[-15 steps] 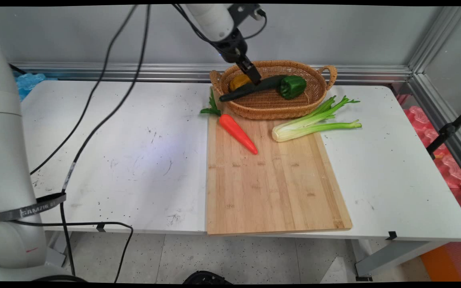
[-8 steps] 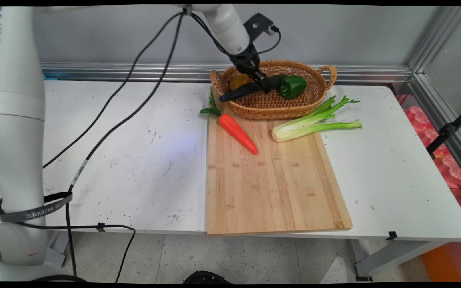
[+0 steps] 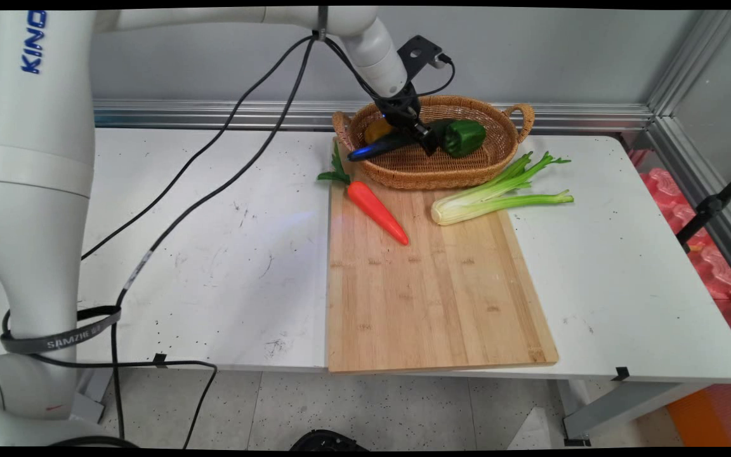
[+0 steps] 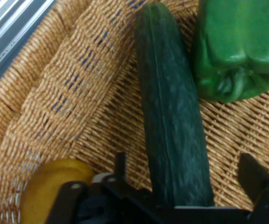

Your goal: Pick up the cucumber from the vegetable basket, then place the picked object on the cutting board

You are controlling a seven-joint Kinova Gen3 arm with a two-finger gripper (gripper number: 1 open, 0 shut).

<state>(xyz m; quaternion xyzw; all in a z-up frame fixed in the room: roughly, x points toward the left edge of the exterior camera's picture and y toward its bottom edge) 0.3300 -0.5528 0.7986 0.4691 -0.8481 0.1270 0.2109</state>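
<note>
The black two-finger gripper (image 4: 183,179) stands open inside an oval woven wicker basket (image 3: 499,149), its fingers (image 4: 255,175) spread to either side of a long dark-green cucumber (image 4: 171,112) and closed on nothing. The cucumber, dull-skinned with a faint lengthwise seam, runs between the fingers and away from the hand, clear of the visible fingertip. In the main view it lies aslant in the basket with one end propped on the rim nearest the carrot. A glossy green bell pepper (image 4: 234,46) sits just beside the cucumber on one side; a yellow rounded vegetable (image 4: 45,189) lies on the other, near the basket wall. In front of the basket, a pale wooden cutting board (image 3: 429,292) on the white table (image 3: 181,241) carries an orange carrot with green leaves (image 3: 378,212) and a bunch of light-green celery (image 3: 499,193).
</note>
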